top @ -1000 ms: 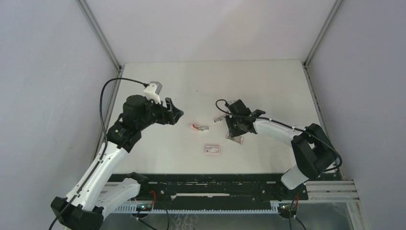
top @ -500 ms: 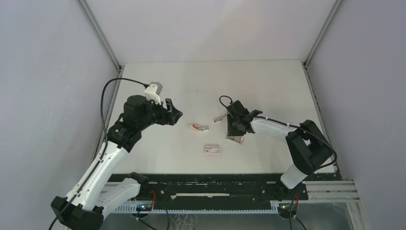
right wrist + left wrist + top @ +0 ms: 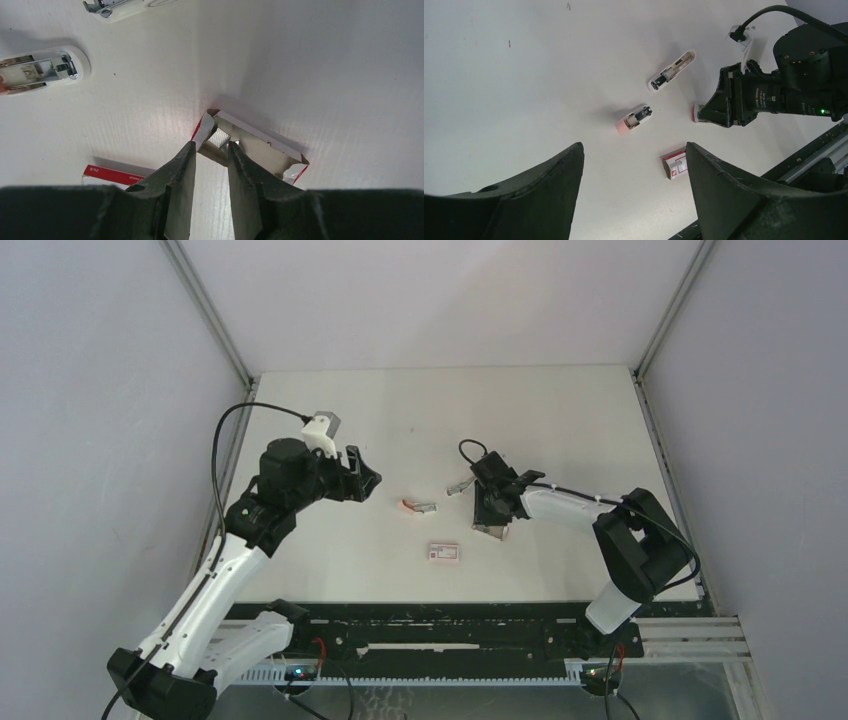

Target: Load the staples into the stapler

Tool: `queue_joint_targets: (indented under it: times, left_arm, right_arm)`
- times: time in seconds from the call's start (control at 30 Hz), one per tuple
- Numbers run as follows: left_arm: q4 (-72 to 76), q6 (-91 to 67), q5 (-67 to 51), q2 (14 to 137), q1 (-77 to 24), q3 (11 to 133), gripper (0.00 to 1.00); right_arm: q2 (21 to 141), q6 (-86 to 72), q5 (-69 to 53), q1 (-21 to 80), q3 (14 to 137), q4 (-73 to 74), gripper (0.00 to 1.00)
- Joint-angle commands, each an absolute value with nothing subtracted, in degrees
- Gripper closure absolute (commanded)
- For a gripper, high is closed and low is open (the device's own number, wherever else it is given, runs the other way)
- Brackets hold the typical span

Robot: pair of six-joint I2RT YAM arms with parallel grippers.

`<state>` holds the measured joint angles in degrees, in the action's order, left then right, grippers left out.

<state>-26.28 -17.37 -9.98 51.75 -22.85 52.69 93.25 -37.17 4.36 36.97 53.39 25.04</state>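
Observation:
The staples, a small grey metallic block, sit in the mouth of a torn-open white and red box. My right gripper is nearly closed, with its tips on either side of the block and the box flap; it also shows in the top view. Two small staplers lie to the left: one with a pink end and a white one. My left gripper is open and empty, held above the table left of the staplers.
A closed little white box with a red label lies near the front, between the two arms. The black rail runs along the table's near edge. Grey walls stand on both sides.
My right gripper has shifted slightly left and settled lower over the open box. The left arm, the staplers and the closed box have not moved.

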Motion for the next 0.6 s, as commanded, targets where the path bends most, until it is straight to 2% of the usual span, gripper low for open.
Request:
queue_joint_targets:
  times: [0.0, 0.57]
  left_arm:
    - [-25.31, -16.17, -9.63, 51.60, -22.53, 52.32, 0.21]
    - [-25.49, -15.99, -9.56, 51.60, -22.59, 52.43, 0.21]
  right_arm:
    - [93.55, -38.75, 5.67, 37.55, 53.43, 23.56, 0.70]
    - [95.23, -39.31, 7.92, 38.24, 54.05, 24.26, 0.71]
